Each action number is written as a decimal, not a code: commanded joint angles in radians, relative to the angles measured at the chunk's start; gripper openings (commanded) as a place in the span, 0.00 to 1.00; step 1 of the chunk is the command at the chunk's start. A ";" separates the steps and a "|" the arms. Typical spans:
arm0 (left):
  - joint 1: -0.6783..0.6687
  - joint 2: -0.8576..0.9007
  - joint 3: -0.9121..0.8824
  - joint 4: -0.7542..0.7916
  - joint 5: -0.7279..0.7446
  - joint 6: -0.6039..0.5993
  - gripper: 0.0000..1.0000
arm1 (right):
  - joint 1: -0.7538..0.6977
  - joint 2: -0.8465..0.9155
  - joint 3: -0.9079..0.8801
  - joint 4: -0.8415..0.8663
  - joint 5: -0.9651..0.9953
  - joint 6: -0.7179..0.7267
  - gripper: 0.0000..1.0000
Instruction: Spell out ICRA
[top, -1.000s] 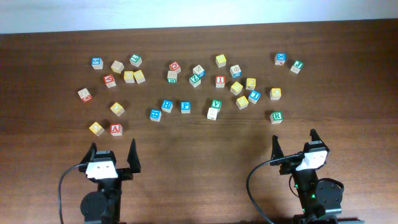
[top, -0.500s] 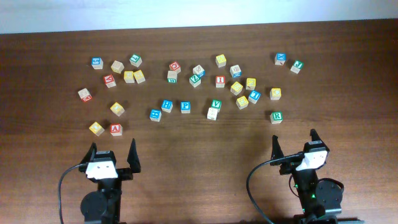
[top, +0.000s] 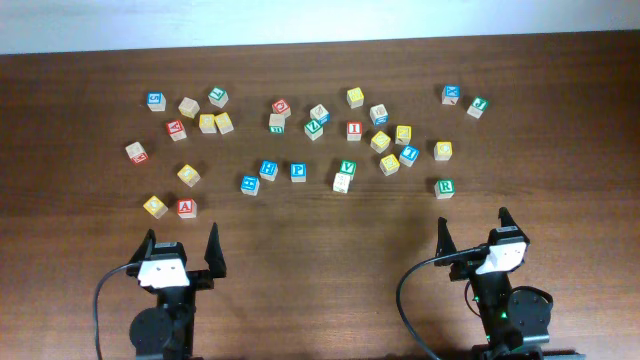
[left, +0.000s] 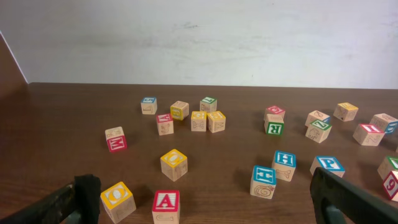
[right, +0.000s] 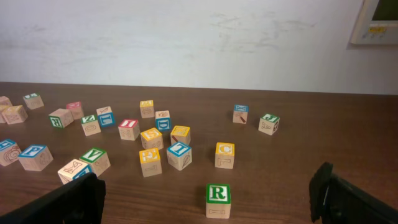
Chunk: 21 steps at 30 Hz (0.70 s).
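- Blocks with letters lie scattered on the brown table. The red I block stands near the middle of the group, and every place below is given from it.
- The red A block is far to the left of the I block and clearly nearer to the robot side. A yellow block sits just beside it on the side away from the I block, with a small gap between them.
- The yellow C block is to the right of the I block and a little nearer to the robot side. It stands apart from its neighbours, with its letter face turned up.
- The green R block is also to the right of the I block, about as far right as the C block but nearer to the robot side. In the right wrist view it is the closest block to the camera.
- The left gripper is to the left of the I block and well nearer to the robot side. Its fingers are spread wide apart and nothing is between them.
- The right gripper is to the right of the I block and also well nearer to the robot side. Its jaws are spread wide too, and they hold nothing.
- None of the four task blocks touches a gripper.
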 joint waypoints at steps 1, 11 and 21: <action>0.006 -0.004 -0.003 -0.006 0.007 0.013 0.99 | -0.008 -0.006 -0.006 -0.004 0.001 -0.001 0.98; 0.006 -0.004 -0.003 -0.006 0.007 0.013 0.99 | -0.008 -0.006 -0.006 -0.004 0.002 -0.001 0.98; 0.006 -0.004 -0.002 -0.002 0.050 0.012 0.99 | -0.008 -0.006 -0.006 -0.004 0.002 -0.001 0.98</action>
